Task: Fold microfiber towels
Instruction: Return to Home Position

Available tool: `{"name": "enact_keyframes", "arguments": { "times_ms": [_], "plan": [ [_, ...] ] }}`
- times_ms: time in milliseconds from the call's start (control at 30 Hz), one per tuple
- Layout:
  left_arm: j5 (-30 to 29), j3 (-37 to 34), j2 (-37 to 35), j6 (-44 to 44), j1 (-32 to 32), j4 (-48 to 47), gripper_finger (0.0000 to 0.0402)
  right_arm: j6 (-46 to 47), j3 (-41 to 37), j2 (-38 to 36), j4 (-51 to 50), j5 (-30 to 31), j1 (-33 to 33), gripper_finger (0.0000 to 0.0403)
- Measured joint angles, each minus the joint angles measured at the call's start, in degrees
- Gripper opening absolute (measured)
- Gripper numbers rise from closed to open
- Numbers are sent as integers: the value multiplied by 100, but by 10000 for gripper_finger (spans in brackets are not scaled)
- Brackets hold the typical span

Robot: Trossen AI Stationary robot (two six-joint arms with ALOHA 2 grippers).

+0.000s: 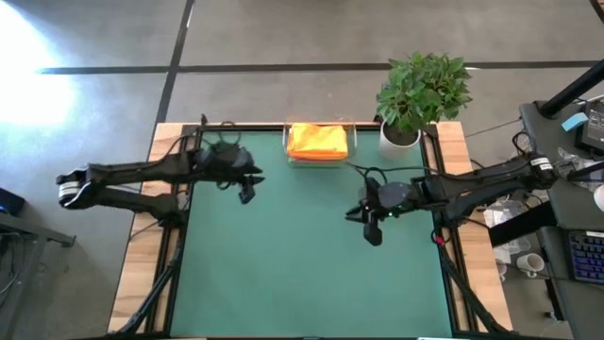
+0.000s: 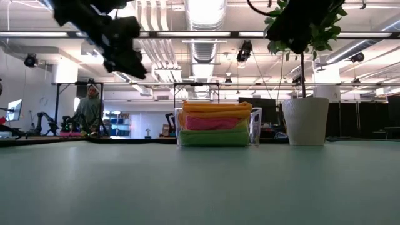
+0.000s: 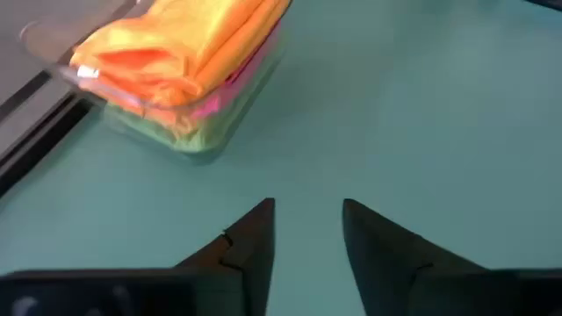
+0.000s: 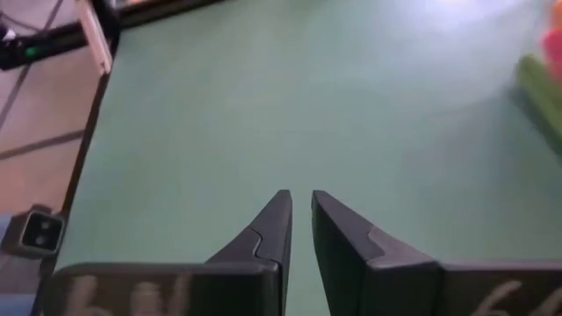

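Observation:
The microfiber towels (image 1: 317, 142) lie folded in a stack in a clear plastic tray (image 2: 255, 128) at the middle of the table's far edge, orange on top, then pink and lime green (image 2: 215, 139). My left gripper (image 1: 247, 194) hangs open over the mat, left of and nearer than the stack, with nothing between its fingers (image 3: 307, 215). The left wrist view shows the stack (image 3: 176, 53) ahead of it. My right gripper (image 1: 371, 231) hangs over the mat's right half, its fingers a narrow gap apart (image 4: 300, 200) and holding nothing. A strip of the towels (image 4: 544, 79) shows at the edge of the right wrist view.
A potted plant in a white pot (image 1: 420, 94) stands at the far right corner, close beside the tray. The green mat (image 1: 311, 274) lies bare between and in front of both arms. A person (image 2: 90, 109) stands in the room beyond the table.

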Motion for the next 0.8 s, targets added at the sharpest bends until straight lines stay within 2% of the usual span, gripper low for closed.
{"name": "enact_keyframes", "arguments": {
  "times_ms": [133, 300, 600, 800],
  "plan": [
    [-56, -502, -718, -277, -77, 46, 73, 8, -1, -247, 28, 511, 54, 38],
    [-61, -1088, -1586, -448, -97, 248, 10, 6, -1, -571, 201, 1491, 51, 38],
    [225, -2016, -2934, -735, -176, 490, 1, -133, -2, -968, 549, 2620, 49, 38],
    [524, -2577, -3653, -743, -176, 739, 0, -145, -2, -1140, 549, 3031, 49, 38]
  ]
}}
